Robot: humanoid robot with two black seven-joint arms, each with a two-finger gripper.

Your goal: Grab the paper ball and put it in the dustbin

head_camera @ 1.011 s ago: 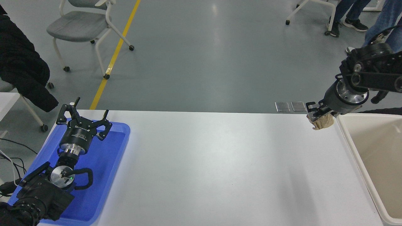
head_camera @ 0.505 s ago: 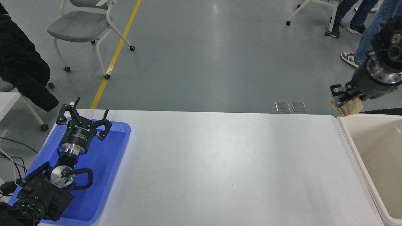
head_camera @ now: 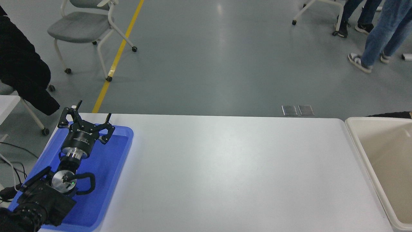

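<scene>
The cream-beige dustbin (head_camera: 360,151) stands at the table's right edge, partly cut off by the picture; the part of its inside that shows holds nothing. The paper ball is out of view. My right arm and gripper are out of view. My left gripper (head_camera: 84,121) is open and empty, parked over the blue tray (head_camera: 109,167) at the lower left.
The white table (head_camera: 231,174) spans the middle. Beyond its far edge are a grey chair (head_camera: 83,25), a black coat (head_camera: 22,71) on a chair at the left, a yellow floor line, and a person's legs (head_camera: 379,35) at the top right.
My right gripper, shut on the paper ball, rose up and to the right above the dustbin's far corner, then left the picture with the ball. The left arm has not moved.
</scene>
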